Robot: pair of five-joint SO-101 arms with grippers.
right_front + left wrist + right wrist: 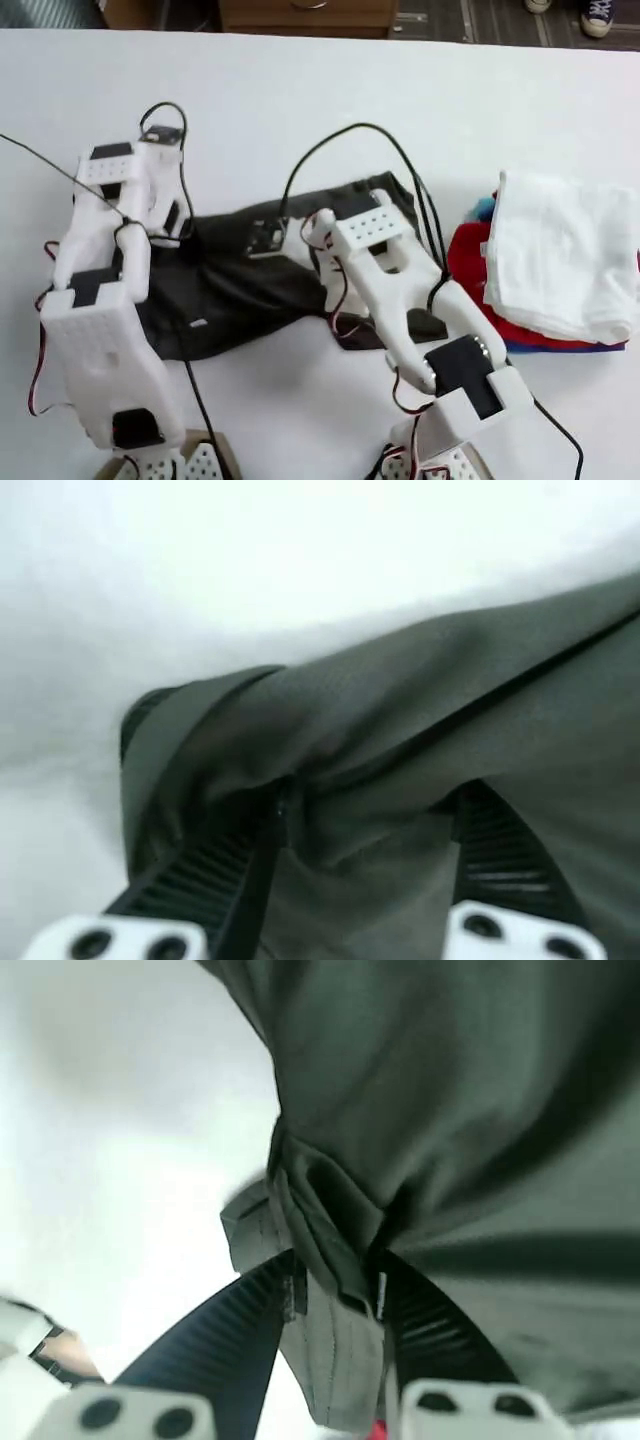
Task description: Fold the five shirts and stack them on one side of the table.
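Note:
A dark grey shirt [240, 290] lies crumpled on the white table [300, 90] between my two arms. My left gripper [170, 222] is down on the shirt's left end. In the left wrist view its fingers [235, 865] stand apart, open, with the cloth [450, 680] bunched between them [370, 800]. My right gripper [315, 235] is at the shirt's near edge, right of the middle. In the right wrist view it [340, 1280] is shut on a pinched fold of the shirt [450, 1110], which is lifted off the table.
A stack of folded shirts [560, 260] sits at the table's right side, white on top, red and blue beneath. Black cables [340, 140] loop over the table behind the arms. A person's shoes [595, 15] show beyond the far edge.

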